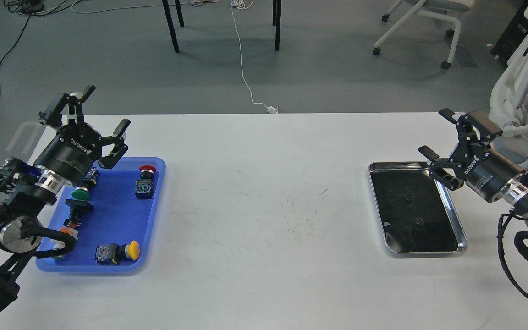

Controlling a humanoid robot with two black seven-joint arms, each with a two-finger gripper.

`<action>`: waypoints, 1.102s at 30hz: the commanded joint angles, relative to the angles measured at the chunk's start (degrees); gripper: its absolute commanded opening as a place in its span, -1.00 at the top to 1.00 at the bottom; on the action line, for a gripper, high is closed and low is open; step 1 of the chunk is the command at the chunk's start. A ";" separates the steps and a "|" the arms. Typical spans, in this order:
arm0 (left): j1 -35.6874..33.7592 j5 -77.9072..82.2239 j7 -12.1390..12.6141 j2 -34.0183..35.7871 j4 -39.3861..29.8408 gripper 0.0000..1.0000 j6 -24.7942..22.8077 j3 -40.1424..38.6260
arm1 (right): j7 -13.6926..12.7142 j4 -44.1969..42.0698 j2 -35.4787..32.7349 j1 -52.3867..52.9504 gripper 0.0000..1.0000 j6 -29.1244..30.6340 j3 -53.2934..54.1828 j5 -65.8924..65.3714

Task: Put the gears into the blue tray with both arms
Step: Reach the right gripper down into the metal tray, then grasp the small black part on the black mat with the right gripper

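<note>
Two gears, tiny black discs, lie on the black liner of a silver tray at the right. The blue tray sits at the table's left and holds coloured push-button switches, with no gear visible in it. My left gripper hangs open and empty above the blue tray's far left corner. Just past the silver tray's far right corner, my right gripper is open too, holding nothing, up and to the right of the gears.
Red, green and yellow switches lie in the blue tray; my left arm partly hides an orange one. White table spans between the trays. Office chairs stand beyond the right edge.
</note>
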 commanded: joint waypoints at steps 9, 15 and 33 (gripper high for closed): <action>-0.01 1.31 -0.87 0.13 -0.30 -0.96 0.00 0.19 | 0.00 -0.56 -7.48 31.77 -0.99 2.82 -29.34 -53.98; 0.17 1.31 -0.87 0.21 -0.39 -0.96 0.00 0.19 | 0.00 -8.02 3.76 43.47 -0.98 2.82 -47.10 -58.23; 0.43 1.05 -0.87 0.21 -0.56 -0.96 0.00 -0.69 | 0.00 -21.74 22.24 44.11 -0.15 2.82 -61.81 -58.06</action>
